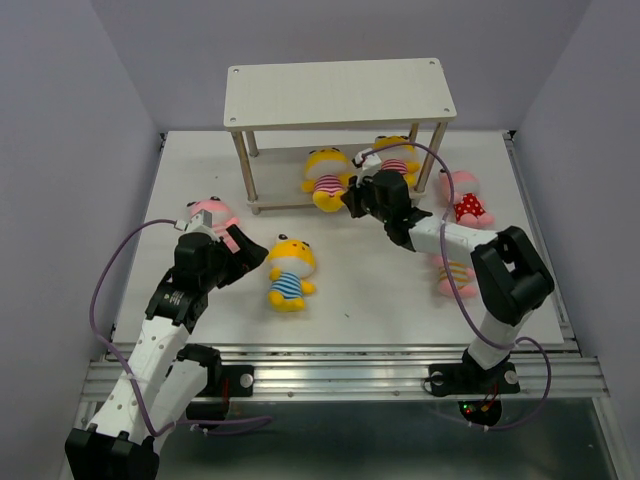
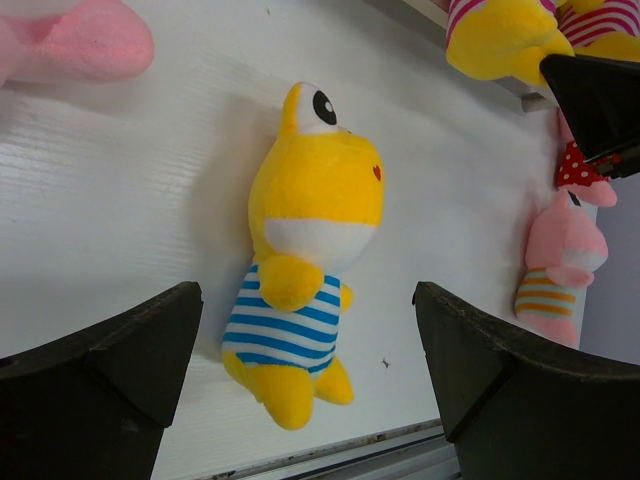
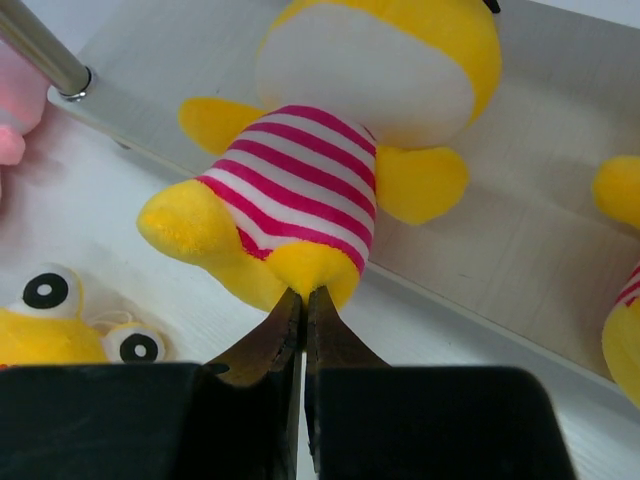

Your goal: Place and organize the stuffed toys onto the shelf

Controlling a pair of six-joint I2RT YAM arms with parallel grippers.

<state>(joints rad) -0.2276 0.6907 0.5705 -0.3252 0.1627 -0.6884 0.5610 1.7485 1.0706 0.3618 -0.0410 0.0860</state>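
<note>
At lower shelf (image 3: 520,240) edge, right gripper (image 3: 303,292) clenched, tips against pink-striped toy (image 3: 310,170); left gripper (image 2: 305,300) spread over blue-striped toy (image 2: 315,190).

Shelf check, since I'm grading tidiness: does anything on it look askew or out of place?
Yes. The pink-striped yellow toy on the lower board lies flat on its back, legs hanging over the front edge, not sitting upright.

High rear overview — close, low wrist views — common table (image 1: 190,180)
</note>
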